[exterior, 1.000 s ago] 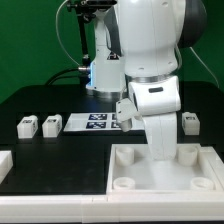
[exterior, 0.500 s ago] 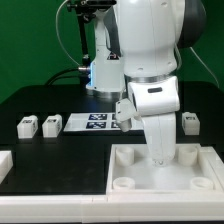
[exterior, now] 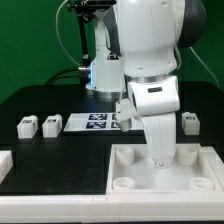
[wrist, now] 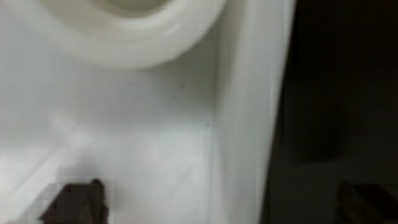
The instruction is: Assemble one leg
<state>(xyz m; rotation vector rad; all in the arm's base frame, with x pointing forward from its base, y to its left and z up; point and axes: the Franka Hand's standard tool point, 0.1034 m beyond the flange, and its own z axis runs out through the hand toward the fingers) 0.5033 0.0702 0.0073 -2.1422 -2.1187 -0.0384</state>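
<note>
Three legs in view: one leg and a second leg lie side by side on the black table at the exterior view's left. A third leg lies at the exterior view's right, just beyond the tray. A fourth cannot be seen.
Leg appearance: small white blocks, each with a black-and-white square tag. All lie on their sides and none touches the tray.
Arm position: the arm reaches down onto the tray, apart from every leg.
Gripper state: in the wrist view the gripper has its jaws spread and its dark fingertips wide apart. The tray's edge runs between them and nothing is clamped.
Likely reason: judged to have just let go of the tray's edge before fetching a leg.
Socket: a round socket lies near the fingers, with no leg in it.
Marker board: the marker board lies flat between the left pair and the arm.
Progress: judged early, since no leg is seated.
</note>
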